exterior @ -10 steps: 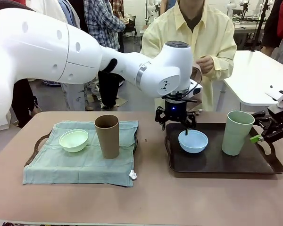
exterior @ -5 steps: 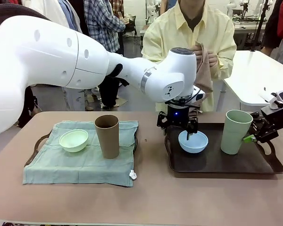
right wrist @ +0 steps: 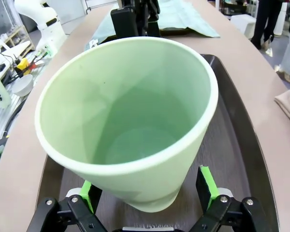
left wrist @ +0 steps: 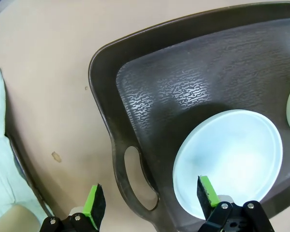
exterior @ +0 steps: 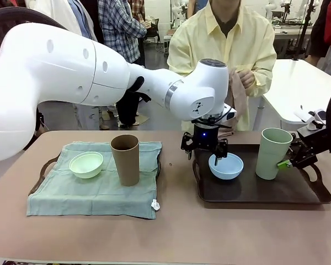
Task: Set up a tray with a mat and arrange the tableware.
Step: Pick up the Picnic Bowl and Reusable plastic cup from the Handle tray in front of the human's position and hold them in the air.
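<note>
Brown surface [exterior: 171, 237] lies bare along its near side, my best open room. The green mat [exterior: 71, 199] carries the brown cup [exterior: 125, 160] and mint green bowl [exterior: 86, 164]. The dark tray [exterior: 248, 194] has a raised rim. My right jaws stand apart around the pale green cup [exterior: 271, 153], which seems to lean, so a lopsided squeeze could topple it. My left jaws, also apart, straddle the light blue bowl [exterior: 226, 165]'s edge and the tray's handle. Closing there could snag the rim.

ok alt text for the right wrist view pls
Close up, a pale green cup stands on a dark tray between the open fingers of the right gripper. Behind it are the left gripper and a green cloth mat.
</note>
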Controlling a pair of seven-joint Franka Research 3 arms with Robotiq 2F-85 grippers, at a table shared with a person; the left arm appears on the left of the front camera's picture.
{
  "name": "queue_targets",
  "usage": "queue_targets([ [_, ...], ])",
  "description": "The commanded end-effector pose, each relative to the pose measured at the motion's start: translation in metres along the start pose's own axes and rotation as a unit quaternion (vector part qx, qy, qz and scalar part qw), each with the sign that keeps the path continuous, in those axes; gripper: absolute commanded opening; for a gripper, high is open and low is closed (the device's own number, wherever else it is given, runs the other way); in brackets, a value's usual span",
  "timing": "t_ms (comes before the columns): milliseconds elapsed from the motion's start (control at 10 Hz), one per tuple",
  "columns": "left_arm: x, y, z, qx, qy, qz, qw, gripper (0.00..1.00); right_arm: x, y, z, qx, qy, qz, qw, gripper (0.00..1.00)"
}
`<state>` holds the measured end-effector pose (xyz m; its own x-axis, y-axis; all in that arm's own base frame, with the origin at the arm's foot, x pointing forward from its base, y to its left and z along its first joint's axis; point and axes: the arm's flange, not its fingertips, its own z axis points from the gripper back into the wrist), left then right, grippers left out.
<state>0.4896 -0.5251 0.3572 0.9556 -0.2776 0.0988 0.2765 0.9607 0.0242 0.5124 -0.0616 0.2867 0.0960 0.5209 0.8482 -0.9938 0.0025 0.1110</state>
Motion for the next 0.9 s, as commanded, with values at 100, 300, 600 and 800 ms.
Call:
queue_targets([
  [100,0.006,-0.005,0.000,0.011,0.008,0.021,1.000,1.00,0.002,-0.001,-0.008,-0.003,-0.008,0.004,1.000,1.00],
  [300,0.008,-0.006,-0.002,0.004,0.016,0.023,1.000,1.00,0.005,-0.002,-0.017,0.004,-0.011,0.006,1.000,1.00],
  [600,0.012,-0.006,-0.005,0.000,0.024,0.028,0.999,1.00,0.008,-0.004,-0.027,0.014,-0.012,0.001,1.000,1.00],
  [800,0.016,-0.008,-0.008,-0.019,0.043,0.040,0.998,1.00,0.009,-0.004,-0.028,0.017,-0.013,-0.002,1.000,1.00],
])
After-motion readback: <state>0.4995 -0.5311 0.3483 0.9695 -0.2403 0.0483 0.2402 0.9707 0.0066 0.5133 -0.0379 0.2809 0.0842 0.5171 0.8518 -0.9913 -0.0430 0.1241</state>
